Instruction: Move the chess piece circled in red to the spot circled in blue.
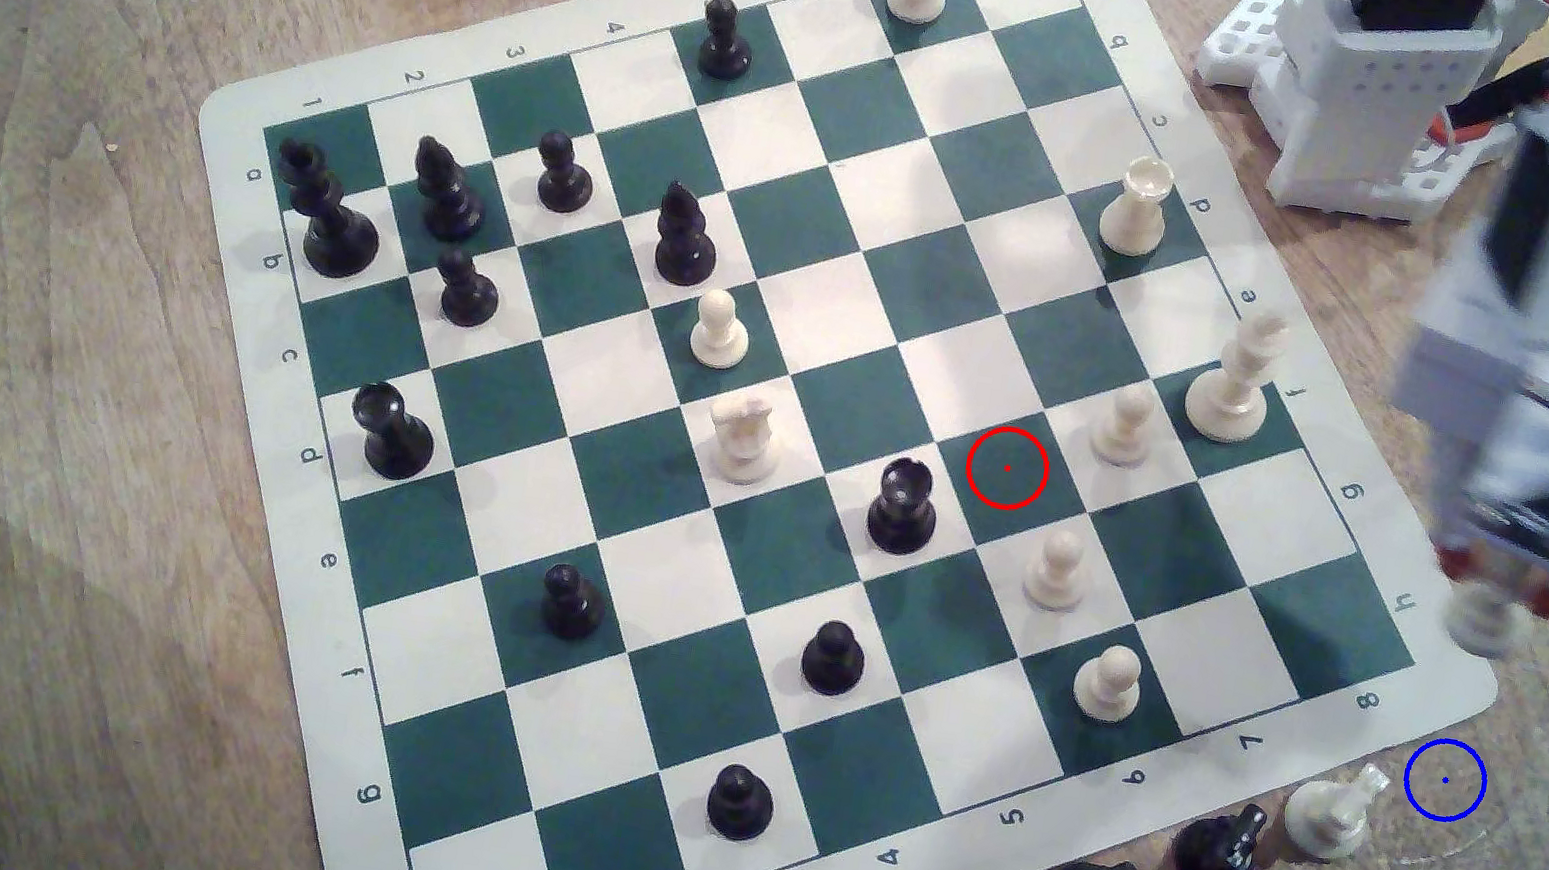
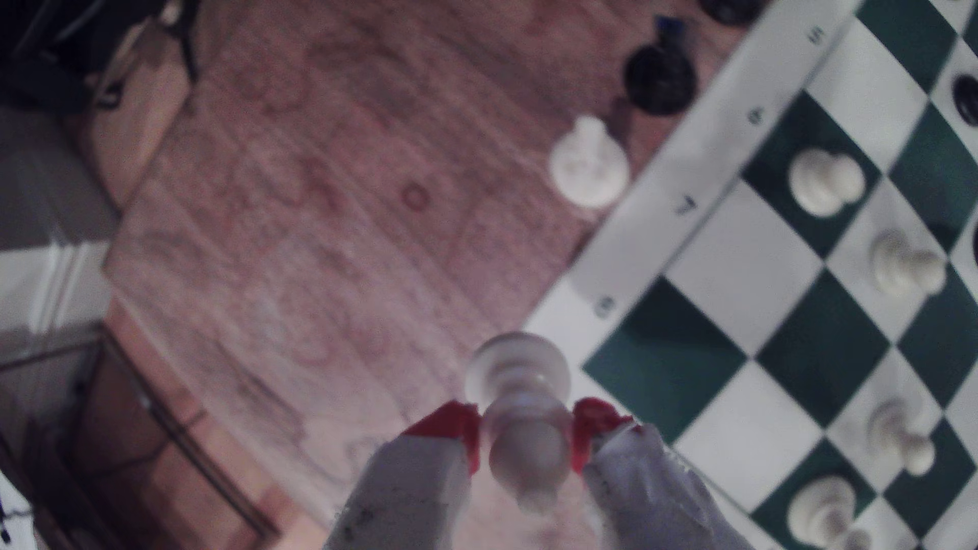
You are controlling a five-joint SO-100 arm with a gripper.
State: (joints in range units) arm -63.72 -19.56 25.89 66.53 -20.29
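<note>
My gripper [image 1: 1496, 585] is at the exterior view's right edge, just off the chessboard's [image 1: 1287, 733] corner, blurred. It is shut on the cream-white bishop [image 1: 1481, 618], which hangs below its red fingertips [image 1: 1455, 562]. In the wrist view the gripper [image 2: 526, 436] pinches the bishop [image 2: 521, 402] at the neck, base pointing away over bare wood beside the board corner. The red ring [image 1: 1007, 467] marks a dark square with nothing on it. The blue ring [image 1: 1445, 780] lies on bare wood, nearer the camera than the held bishop.
A row of captured pieces lines the board's near edge: a white bishop [image 1: 1326, 811] close to the blue ring, then black pieces [image 1: 1216, 848]. The arm's white base [image 1: 1363, 98] stands at top right. Several white pawns [image 1: 1056, 569] stand near the red ring.
</note>
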